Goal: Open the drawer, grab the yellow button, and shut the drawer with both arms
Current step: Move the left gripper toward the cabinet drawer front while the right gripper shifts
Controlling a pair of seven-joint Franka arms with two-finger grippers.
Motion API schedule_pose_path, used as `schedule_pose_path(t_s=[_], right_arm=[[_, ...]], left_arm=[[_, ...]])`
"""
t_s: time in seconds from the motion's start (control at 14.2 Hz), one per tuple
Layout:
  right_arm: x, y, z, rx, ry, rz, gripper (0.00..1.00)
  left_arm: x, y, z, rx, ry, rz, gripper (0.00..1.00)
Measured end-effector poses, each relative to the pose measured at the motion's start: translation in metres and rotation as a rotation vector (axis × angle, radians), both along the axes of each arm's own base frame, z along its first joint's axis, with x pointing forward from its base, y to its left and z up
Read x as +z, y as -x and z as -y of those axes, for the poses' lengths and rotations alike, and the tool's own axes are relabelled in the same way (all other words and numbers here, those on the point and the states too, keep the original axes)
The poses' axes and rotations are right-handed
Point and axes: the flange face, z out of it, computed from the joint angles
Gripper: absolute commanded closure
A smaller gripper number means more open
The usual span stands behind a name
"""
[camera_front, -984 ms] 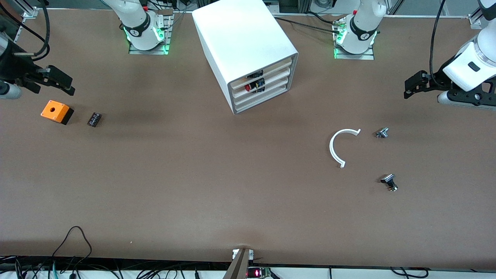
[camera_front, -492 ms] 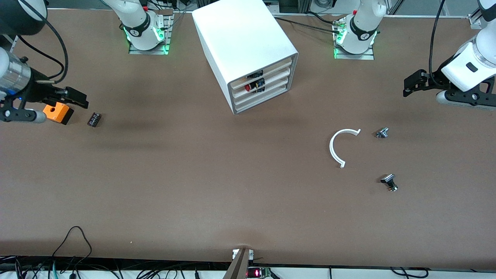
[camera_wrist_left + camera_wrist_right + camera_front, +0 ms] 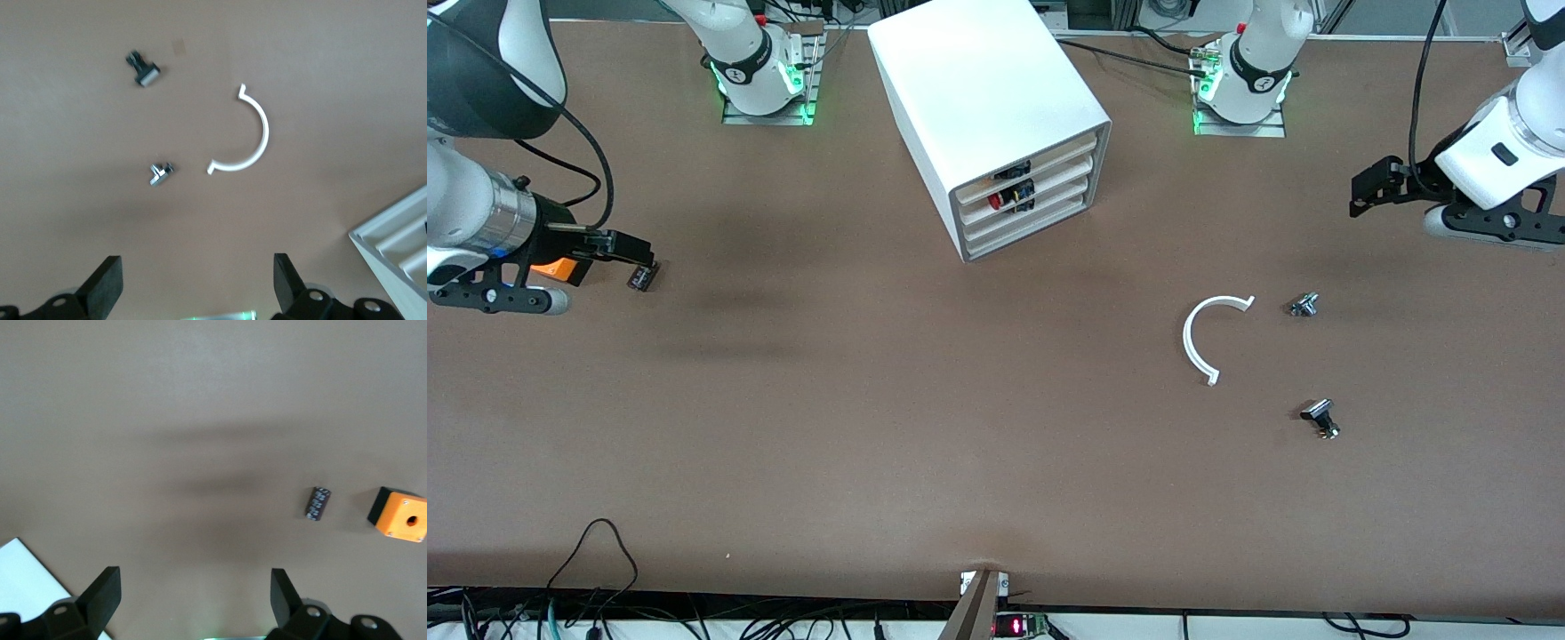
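No step had begun: the top drawer [image 3: 1024, 161] of the white cabinet [image 3: 983, 98] sat flush with the three below it, and the orange-capped button [image 3: 1011, 172] lay inside it, showing at the front just above the red-capped button [image 3: 996, 201]. The right gripper [image 3: 624, 252] hung with its fingers wide and empty over the orange box [image 3: 554, 268] and the small black component [image 3: 641, 277], at the right arm's end of the bench [image 3: 925, 427]. The left gripper [image 3: 1371, 188] hung at the left arm's end, fingers equally wide, near the white curved piece [image 3: 1195, 336] and two small metal parts [image 3: 1305, 305]. Opening looked like the step in hand; one gripper would probably need to reach the drawer's front edge and pull it out.
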Motion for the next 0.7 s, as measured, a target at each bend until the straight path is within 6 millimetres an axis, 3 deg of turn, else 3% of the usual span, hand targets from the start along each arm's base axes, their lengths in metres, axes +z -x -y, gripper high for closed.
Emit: schedule_pose_path(t_s=[0.21, 0.42, 0.7], right_arm=[[-0.011, -0.004, -0.008, -0.034, -0.027, -0.012, 0.01], [-0.023, -0.007, -0.030, -0.082, -0.019, -0.005, 0.01], [-0.030, -0.005, -0.062, -0.129, -0.003, 0.004, 0.01]], left_arm=[[-0.004, 0.011, 0.020, -0.017, 0.096, -0.083, 0.01], [-0.010, 0.014, 0.045, -0.049, 0.157, -0.124, 0.01], [-0.038, 0.005, 0.071, -0.126, 0.293, -0.191, 0.01]])
